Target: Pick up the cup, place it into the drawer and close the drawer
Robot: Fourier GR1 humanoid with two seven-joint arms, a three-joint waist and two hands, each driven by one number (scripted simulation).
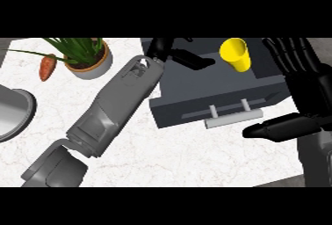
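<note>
The yellow cup (235, 53) lies tilted inside the open dark grey drawer (194, 88), toward its far right. My left hand (174, 50) reaches over the drawer's far left part, its fingers (194, 59) stretched toward the cup and ending just short of it. It holds nothing. My right hand (303, 74) stands open at the drawer's right side, fingers pointing away from me. Its thumb (276, 128) points left, just right of the drawer's pale bar handle (232, 117).
A potted green plant (88, 56) stands at the back left with a carrot (47, 67) beside it. A grey metal cylinder (14, 113) sits at the left edge. The white marble counter (194, 154) spreads in front of the drawer.
</note>
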